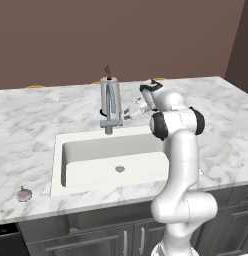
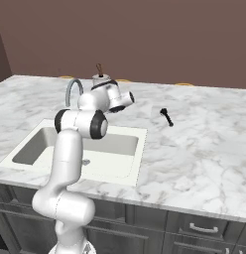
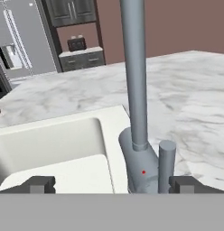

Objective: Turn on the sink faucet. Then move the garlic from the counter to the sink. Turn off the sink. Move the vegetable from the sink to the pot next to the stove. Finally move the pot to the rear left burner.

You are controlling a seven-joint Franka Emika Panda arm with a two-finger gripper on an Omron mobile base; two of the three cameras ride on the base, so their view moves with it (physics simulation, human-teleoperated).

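Behind the sink (image 1: 58, 165): brushed-steel faucet (image 1: 110, 102), side lever (image 3: 166, 164) upright. Gripper (image 3: 112, 184): fingers spread wide either side of the faucet base, holding nothing. Garlic (image 1: 24, 194): marble counter (image 1: 26, 120), left of the sink.

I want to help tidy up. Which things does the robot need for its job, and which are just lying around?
Needed:
sink faucet
garlic
sink
counter
gripper, open by the faucet

Just lying around:
small black utensil
jar with a brown stick behind the faucet

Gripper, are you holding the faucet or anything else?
Nothing is held. The gripper is open, its jaws spread on either side of the sink faucet base, not touching it.
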